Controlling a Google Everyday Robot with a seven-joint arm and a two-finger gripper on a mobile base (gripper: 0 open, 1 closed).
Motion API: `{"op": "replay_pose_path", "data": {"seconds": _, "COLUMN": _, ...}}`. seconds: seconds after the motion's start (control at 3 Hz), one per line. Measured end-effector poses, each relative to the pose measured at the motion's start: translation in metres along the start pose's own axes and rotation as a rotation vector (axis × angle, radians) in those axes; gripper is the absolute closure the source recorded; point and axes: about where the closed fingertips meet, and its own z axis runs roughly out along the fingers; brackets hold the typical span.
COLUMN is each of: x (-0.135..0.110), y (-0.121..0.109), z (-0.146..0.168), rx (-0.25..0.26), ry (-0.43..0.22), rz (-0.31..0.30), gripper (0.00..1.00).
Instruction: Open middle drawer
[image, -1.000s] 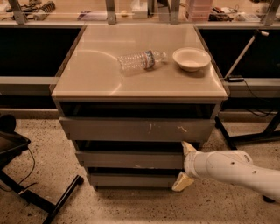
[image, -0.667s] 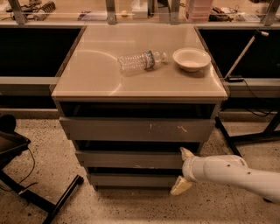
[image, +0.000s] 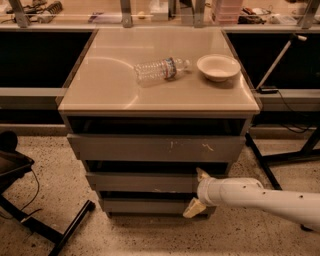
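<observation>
The middle drawer (image: 142, 182) is the wide, shallow grey front in the cabinet, between the taller scratched front (image: 155, 148) above and the short plain front (image: 145, 205) below. My gripper (image: 198, 191) comes in from the right on a white arm (image: 260, 197) and sits at the right end of the middle drawer's front. Its fingers are spread. The upper fingertip (image: 202, 175) is at the front's top edge and the lower fingertip (image: 194, 208) hangs in front of the bottom drawer. The drawer's interior is hidden.
On the beige cabinet top (image: 100, 85) lie a clear plastic bottle (image: 161, 69) and a white bowl (image: 218, 67). A black stand leg (image: 70, 227) stands on the speckled floor at left, black frame legs (image: 280, 160) at right. Counters run behind.
My gripper and arm have moved a little to the left along the middle drawer's front. The drawers have not visibly moved.
</observation>
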Motion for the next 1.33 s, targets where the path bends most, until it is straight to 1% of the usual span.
{"op": "replay_pose_path", "data": {"seconds": 0.33, "x": -0.028, "y": -0.031, "z": 0.003, "rx": 0.104, "ry": -0.079, "rz": 0.011, "gripper": 0.0}}
{"op": "replay_pose_path", "data": {"seconds": 0.67, "x": -0.032, "y": -0.037, "z": 0.003, "rx": 0.127, "ry": -0.093, "rz": 0.011, "gripper": 0.0}}
{"op": "replay_pose_path", "data": {"seconds": 1.0, "x": -0.021, "y": -0.036, "z": 0.016, "rx": 0.111, "ry": -0.085, "rz": 0.033, "gripper": 0.0}}
{"op": "replay_pose_path", "data": {"seconds": 1.33, "x": -0.002, "y": -0.071, "z": 0.072, "rx": 0.156, "ry": -0.065, "rz": 0.111, "gripper": 0.0}}
